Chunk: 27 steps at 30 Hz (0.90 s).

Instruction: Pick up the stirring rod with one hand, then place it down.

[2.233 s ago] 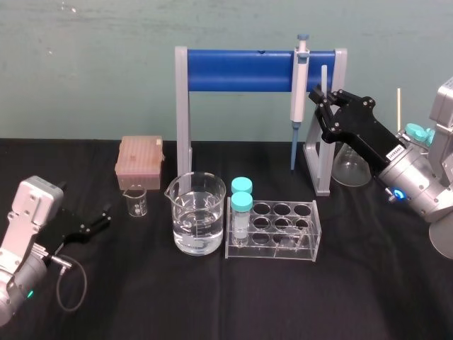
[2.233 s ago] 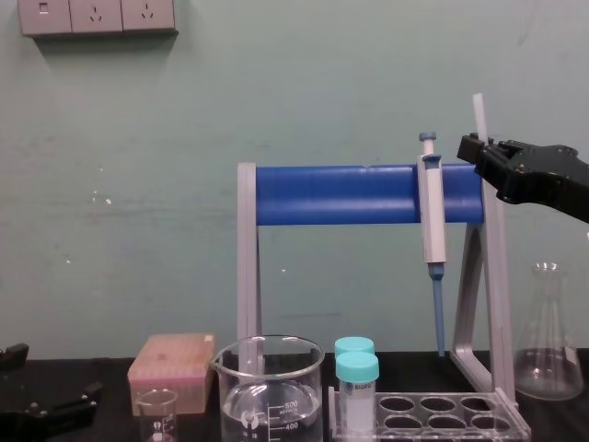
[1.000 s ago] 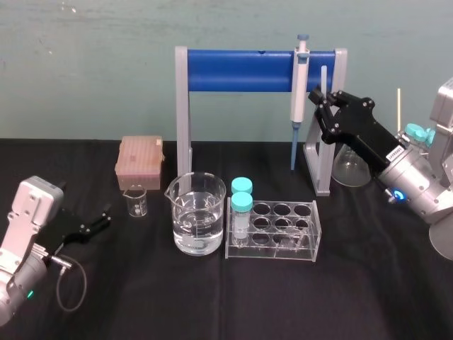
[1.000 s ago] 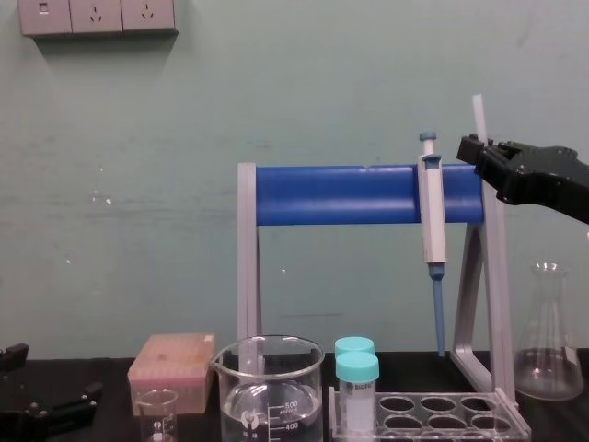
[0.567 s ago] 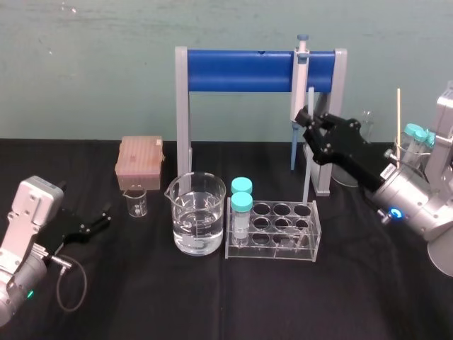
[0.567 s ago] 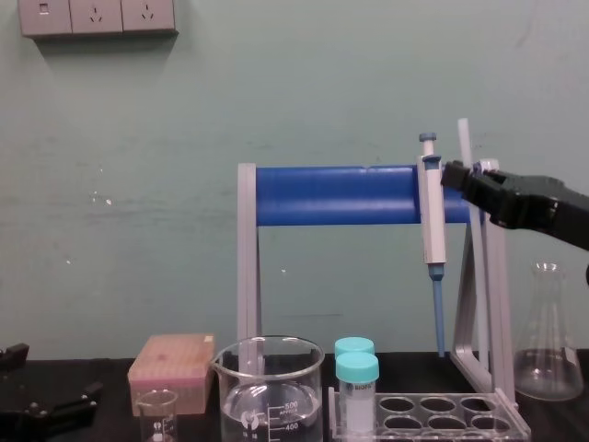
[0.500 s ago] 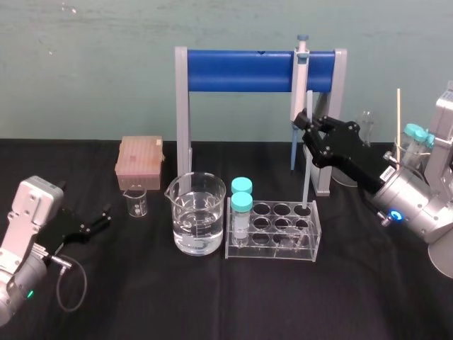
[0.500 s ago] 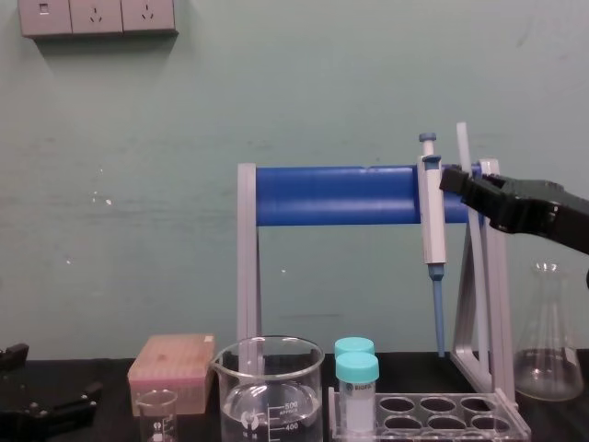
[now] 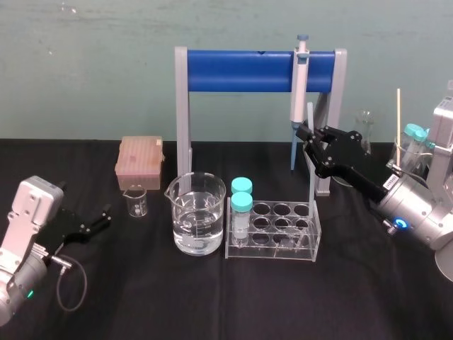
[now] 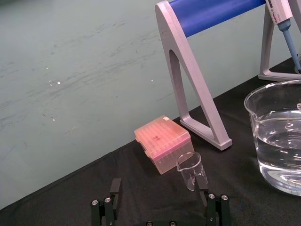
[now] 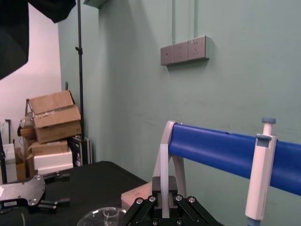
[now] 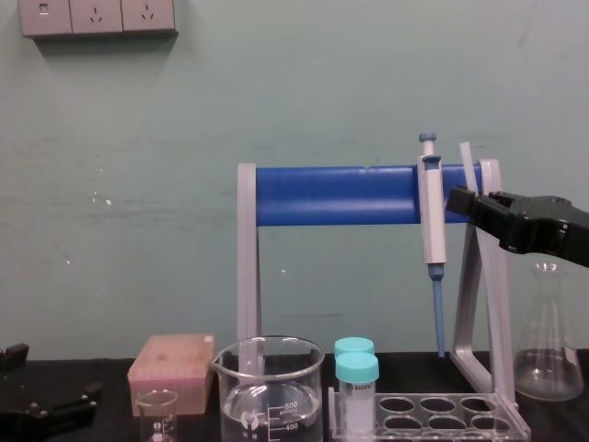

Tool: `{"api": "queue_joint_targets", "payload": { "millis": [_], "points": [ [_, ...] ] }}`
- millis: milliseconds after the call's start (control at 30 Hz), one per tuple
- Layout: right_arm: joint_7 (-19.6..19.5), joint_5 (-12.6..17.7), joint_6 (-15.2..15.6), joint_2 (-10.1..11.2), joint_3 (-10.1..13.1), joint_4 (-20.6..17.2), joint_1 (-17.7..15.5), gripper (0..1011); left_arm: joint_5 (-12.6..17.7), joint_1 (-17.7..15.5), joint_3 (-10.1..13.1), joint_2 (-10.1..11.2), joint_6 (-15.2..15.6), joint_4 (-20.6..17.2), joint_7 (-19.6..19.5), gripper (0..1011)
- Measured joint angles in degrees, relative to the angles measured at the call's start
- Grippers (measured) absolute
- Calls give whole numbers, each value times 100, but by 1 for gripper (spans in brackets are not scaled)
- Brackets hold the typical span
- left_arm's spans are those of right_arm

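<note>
right gripper (image 9: 309, 138), fingers clamped on stirring rod (image 9: 309, 180), left gripper (image 9: 99, 218) parked, fingers apart

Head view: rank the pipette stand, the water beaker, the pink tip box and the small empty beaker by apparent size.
1. pipette stand
2. water beaker
3. pink tip box, though it sits farther back, so nearness may flatter the beaker
4. small beaker

Laboratory bench setup. Pipette (image 9: 300, 78) hangs on a blue-barred stand (image 9: 241, 71). On the black tabletop (image 9: 212, 297): beaker of water (image 9: 199, 223), clear tube rack (image 9: 272, 252) with capped vials (image 9: 241, 205), conical flask (image 12: 548, 341), pink tip box (image 9: 139, 161). Green wall (image 9: 85, 71) with sockets (image 12: 97, 17); stacked cartons (image 11: 49, 127) beyond.
</note>
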Motion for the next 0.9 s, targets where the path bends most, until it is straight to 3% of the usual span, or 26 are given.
{"api": "queue_joint_targets", "payload": {
  "millis": [500,900],
  "points": [
    [22,-118,-14,-3,-109,337,135,67,0,0,0,0,0,0,0,1000],
    [258,-116,-183,-171,-178,854,363,67,0,0,0,0,0,0,0,1000]
  ]
}}
